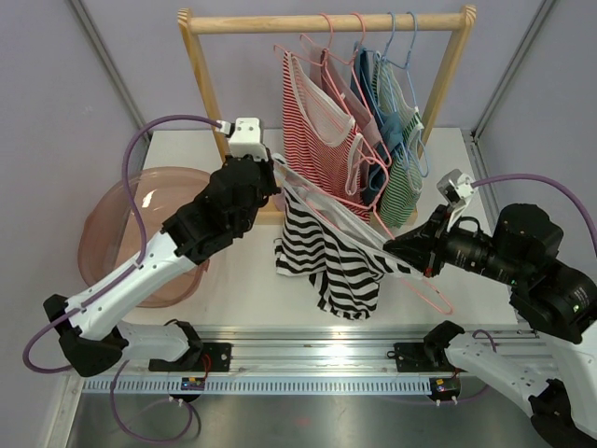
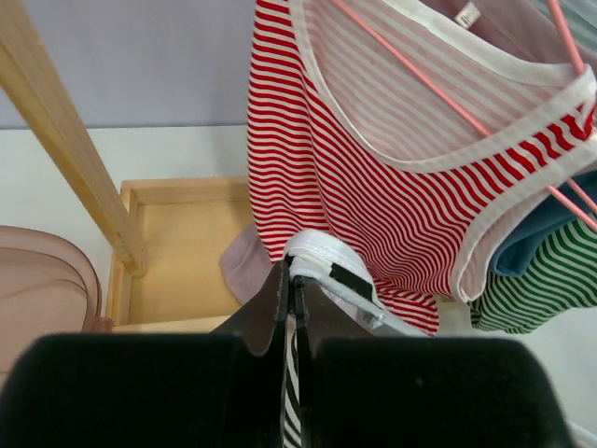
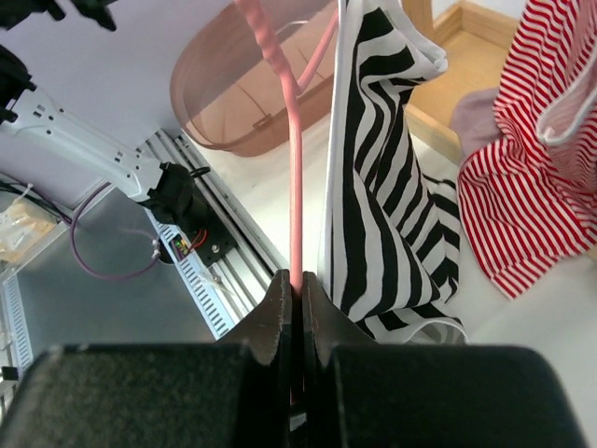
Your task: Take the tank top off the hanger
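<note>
A black-and-white striped tank top [image 1: 326,252] hangs between my two grippers over the table, partly draped on a pink hanger [image 1: 424,285]. My left gripper [image 1: 272,168] is shut on the top's white strap [image 2: 322,257], seen pinched between the jaws in the left wrist view. My right gripper [image 1: 396,250] is shut on the pink hanger's bar [image 3: 294,187]; the striped top [image 3: 382,187] hangs just right of that bar in the right wrist view. The top's lower hem hangs free above the table.
A wooden rack [image 1: 326,21] at the back holds several more tops on hangers, the nearest red-striped [image 1: 322,140]. A pink translucent basin [image 1: 140,233] sits at the left. The rack's wooden base [image 2: 187,243] lies below the left gripper. A metal rail [image 1: 317,359] runs along the near edge.
</note>
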### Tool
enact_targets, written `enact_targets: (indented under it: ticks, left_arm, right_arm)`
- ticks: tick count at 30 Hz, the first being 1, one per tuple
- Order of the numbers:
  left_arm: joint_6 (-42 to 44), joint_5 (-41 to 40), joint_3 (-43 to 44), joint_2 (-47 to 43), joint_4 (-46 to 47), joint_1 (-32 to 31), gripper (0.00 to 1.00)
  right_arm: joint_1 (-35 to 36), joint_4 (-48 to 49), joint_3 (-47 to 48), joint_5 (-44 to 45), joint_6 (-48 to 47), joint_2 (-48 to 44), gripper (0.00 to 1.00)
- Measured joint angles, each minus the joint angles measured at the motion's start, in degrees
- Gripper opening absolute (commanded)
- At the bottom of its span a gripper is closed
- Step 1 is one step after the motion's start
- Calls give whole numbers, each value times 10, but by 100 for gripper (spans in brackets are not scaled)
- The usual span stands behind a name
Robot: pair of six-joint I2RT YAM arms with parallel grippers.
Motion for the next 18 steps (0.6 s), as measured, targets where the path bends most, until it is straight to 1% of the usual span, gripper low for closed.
enact_targets:
  ticks: [6,11,15,16,18]
  left_arm:
    - [-56,22,-3,-10,-38,27,0]
    - [-96,52,-37,-42,-72,36,0]
    - [-126,73,-61,-89,-95,50,0]
    - [-129,84,-71,-104,-93,53,0]
    - [-130,129,-105,-141,-75,56,0]
  right_arm:
    - [0,71,-71,-40,-26,-48,0]
    - [0,162,-152,-45,-32,-97,0]
    - [0,290,-248,-40,-16,-118,0]
    - [0,322,-269,-38,-6,-116,0]
    - [0,416,-316,-37,22,-105,0]
